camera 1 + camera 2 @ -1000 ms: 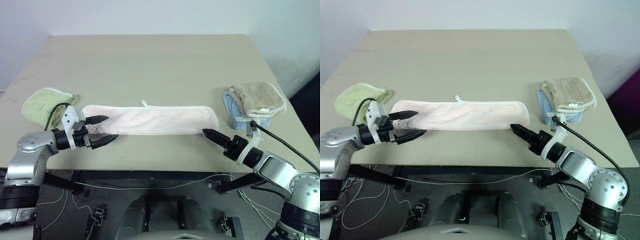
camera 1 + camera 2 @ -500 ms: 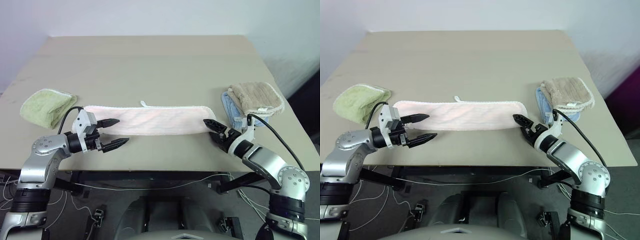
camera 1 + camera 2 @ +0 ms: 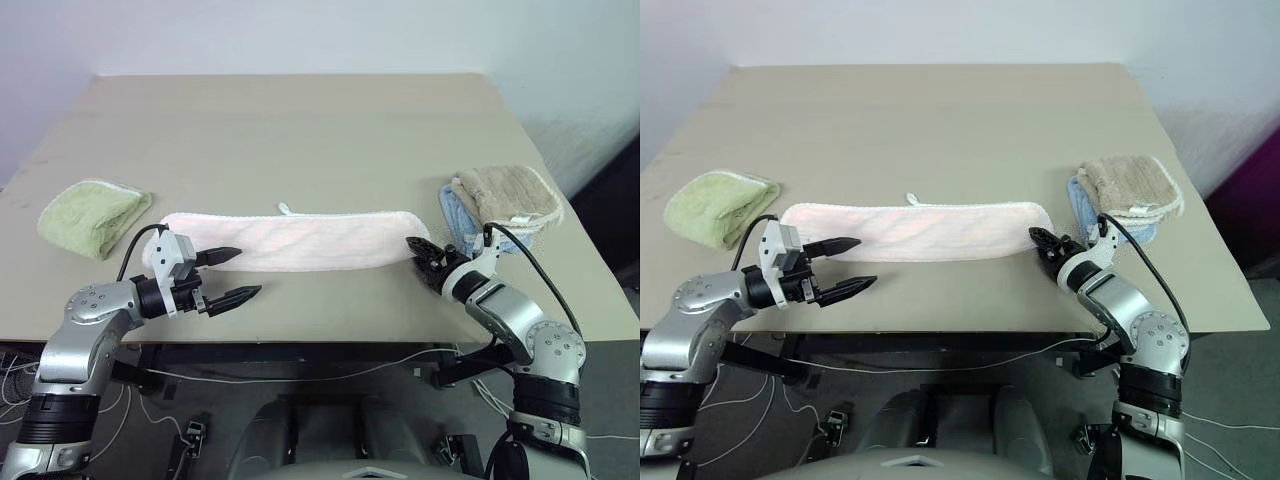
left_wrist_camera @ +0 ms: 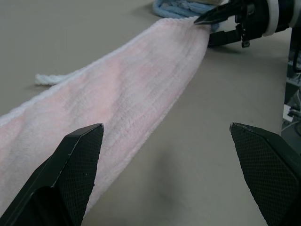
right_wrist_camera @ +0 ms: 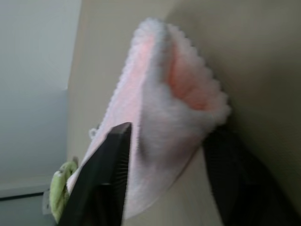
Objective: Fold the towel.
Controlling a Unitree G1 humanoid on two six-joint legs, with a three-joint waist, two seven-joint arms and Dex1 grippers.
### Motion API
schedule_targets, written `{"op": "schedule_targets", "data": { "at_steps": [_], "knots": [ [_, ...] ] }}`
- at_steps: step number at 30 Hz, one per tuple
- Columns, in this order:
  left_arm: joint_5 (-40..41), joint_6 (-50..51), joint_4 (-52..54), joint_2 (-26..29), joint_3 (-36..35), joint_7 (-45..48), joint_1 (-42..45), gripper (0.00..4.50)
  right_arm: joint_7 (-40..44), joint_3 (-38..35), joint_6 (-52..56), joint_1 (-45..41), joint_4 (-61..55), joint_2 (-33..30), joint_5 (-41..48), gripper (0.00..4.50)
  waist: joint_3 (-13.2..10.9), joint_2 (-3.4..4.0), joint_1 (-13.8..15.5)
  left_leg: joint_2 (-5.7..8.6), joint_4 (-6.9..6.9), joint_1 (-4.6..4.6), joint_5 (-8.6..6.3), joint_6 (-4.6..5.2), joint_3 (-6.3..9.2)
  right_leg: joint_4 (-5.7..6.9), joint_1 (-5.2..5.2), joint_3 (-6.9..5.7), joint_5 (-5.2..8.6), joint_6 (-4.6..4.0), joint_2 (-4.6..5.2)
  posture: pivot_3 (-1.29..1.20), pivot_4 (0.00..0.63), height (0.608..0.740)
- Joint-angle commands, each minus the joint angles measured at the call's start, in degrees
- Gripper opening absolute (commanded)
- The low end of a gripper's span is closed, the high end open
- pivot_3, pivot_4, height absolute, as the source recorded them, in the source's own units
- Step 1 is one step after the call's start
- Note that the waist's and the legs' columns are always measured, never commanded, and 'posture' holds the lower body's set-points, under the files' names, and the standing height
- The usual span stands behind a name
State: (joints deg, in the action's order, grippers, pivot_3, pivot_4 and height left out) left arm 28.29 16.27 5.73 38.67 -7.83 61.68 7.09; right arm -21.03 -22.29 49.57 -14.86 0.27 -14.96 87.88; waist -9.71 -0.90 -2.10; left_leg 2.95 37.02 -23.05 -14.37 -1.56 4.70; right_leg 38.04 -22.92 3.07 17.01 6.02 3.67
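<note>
The long, fluffy pale pink towel (image 3: 290, 240) lies flat on the tan table (image 3: 300, 130), its right end tucked between the right gripper (image 3: 1048, 243)'s closing black fingers, while the left gripper (image 3: 232, 276) gapes wide, holding nothing.

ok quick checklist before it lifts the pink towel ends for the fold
1. Right gripper at the towel's right end, fingers either side of the cloth: ok.
2. Right grip fully shut on the cloth: not yet.
3. Left gripper on the towel's left end: not ok, it is open and sits in front of the edge, holding nothing.
4. Towel lying flat in a long strip: ok.
5. Green towel and the beige and blue stack apart from the pink towel: ok.
</note>
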Motion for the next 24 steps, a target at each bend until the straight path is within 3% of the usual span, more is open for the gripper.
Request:
{"op": "schedule_targets", "data": {
  "at_steps": [1, 4, 5, 15, 24],
  "knots": [
    [1.1, -0.6, 2.0, 0.0, -1.1, -0.2, 0.4, 4.5, -1.3, -1.5, -1.3, -0.1, -0.7, -0.2, -0.2, 1.03, 0.0, -0.01, 0.0, 0.0, 0.0, 0.0, 0.0, 0.0, 0.0, 0.0, 0.0, 0.0, 0.0, 0.0, 0.0, 0.0, 0.15, 0.74],
    [1.0, -0.7, 1.6, 0.0, -1.1, 0.0, 0.5, 4.5, -2.2, -2.3, -1.4, 0.4, -2.0, -0.9, 0.8, 0.1, 0.0, -0.01, 0.1, 0.0, 0.0, 0.0, 0.0, 0.0, 0.02, -0.03, 0.03, -0.01, 0.0, 0.0, 0.0, 0.0, 0.15, 0.74],
    [1.0, -0.8, 1.5, 0.0, -1.1, 0.0, 0.6, 4.5, -2.5, -2.6, -1.5, 0.7, -2.6, -1.2, 1.2, 0.02, 0.0, -0.01, 0.2, 0.0, 0.0, 0.01, 0.0, 0.0, 0.03, -0.04, 0.05, -0.02, 0.0, 0.0, 0.01, 0.0, 0.15, 0.74],
    [0.1, -1.7, -0.1, -0.4, -0.4, 0.4, 1.4, 4.5, 0.0, -4.6, 0.1, 1.4, -7.7, -11.3, 2.4, 0.02, -0.1, 0.14, 1.3, 0.08, 0.0, -0.13, -0.03, 0.05, 0.02, -0.14, -0.04, -0.04, 0.0, 0.0, 0.11, 0.0, 0.15, 0.74],
    [-0.3, -1.9, 0.1, -1.1, 0.1, -0.5, 1.5, 4.5, 14.5, 9.9, 5.3, -5.1, -15.0, -21.1, -13.9, 0.02, -0.1, 0.22, 1.1, 0.0, 0.0, -0.25, -0.03, 0.05, -0.02, -0.12, -0.19, -0.02, 0.0, 0.0, 0.02, 0.0, 0.15, 0.74]
  ]
}}
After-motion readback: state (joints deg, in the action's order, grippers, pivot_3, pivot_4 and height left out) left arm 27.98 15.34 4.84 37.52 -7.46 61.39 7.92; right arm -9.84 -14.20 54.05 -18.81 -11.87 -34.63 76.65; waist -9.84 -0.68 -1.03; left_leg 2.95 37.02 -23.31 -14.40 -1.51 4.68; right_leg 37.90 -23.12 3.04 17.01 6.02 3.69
